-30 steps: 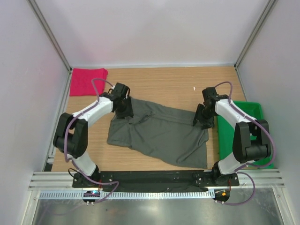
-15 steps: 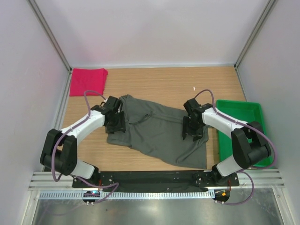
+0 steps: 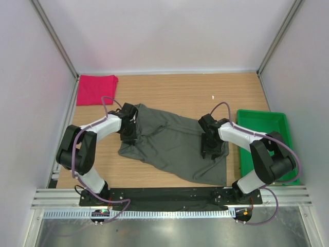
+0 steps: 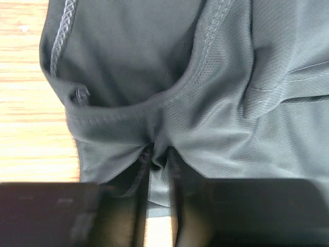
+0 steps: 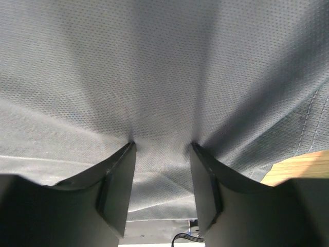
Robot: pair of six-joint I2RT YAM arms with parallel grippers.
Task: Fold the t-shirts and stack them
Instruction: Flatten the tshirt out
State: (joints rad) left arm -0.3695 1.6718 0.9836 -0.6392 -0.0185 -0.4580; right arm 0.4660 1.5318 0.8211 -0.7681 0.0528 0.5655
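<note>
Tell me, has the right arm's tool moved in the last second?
Yes. The right tool moved leftward and down the view, away from the green plastic tray.

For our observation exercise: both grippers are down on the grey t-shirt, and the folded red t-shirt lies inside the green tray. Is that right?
No. The top external view shows the folded red t-shirt at the far left corner of the table, not in the green tray. The left gripper and right gripper are on the grey t-shirt.

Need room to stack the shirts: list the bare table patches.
Bare wood runs along the far edge, between the red shirt and the green tray, beyond the grey shirt. A smaller patch lies near-left of it. The centre is crowded.
</note>
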